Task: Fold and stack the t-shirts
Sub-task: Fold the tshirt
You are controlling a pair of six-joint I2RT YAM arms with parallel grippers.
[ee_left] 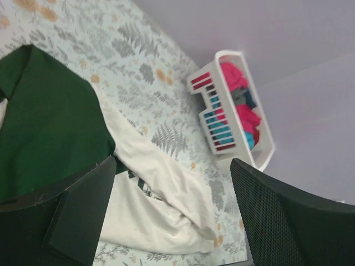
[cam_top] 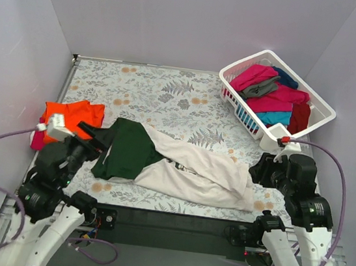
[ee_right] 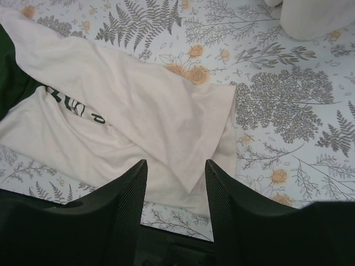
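Cream shirt (cam_top: pixel 190 167): lies crumpled and unfolded on the table, from the centre toward 6 o'clock, its long side running from 9 to 3 o'clock; dark print shows on a fold near its middle.
Green sleeve (cam_top: pixel 126 149): the dark green part of that shirt, spread flat at its 9 o'clock end.
Orange shirt (cam_top: pixel 75 114): a folded pile at 9 o'clock on the table, close to the left wall, with a strip of magenta cloth (cam_top: pixel 34 140) showing at its near edge.
Basket (cam_top: pixel 267 56): white slatted plastic, at 2 o'clock by the right wall.
Basket load: magenta shirts (cam_top: pixel 254 76), a grey shirt (cam_top: pixel 260 89), a navy shirt (cam_top: pixel 284 76), a teal shirt (cam_top: pixel 275 117) and a dark red shirt (cam_top: pixel 299 116), heaped loosely.
Left gripper (ee_left: pixel 173 166): jaws spread wide with nothing between them, above the green sleeve at the shirt's 9 o'clock end.
Right gripper (ee_right: pixel 175 166): jaws parted by a narrower gap, holding nothing, above the cream shirt's 3 o'clock end; the cloth lies beneath the fingers, not pinched.
Table cover (cam_top: pixel 164 92): grey floral print, bare from the centre toward 12 o'clock.
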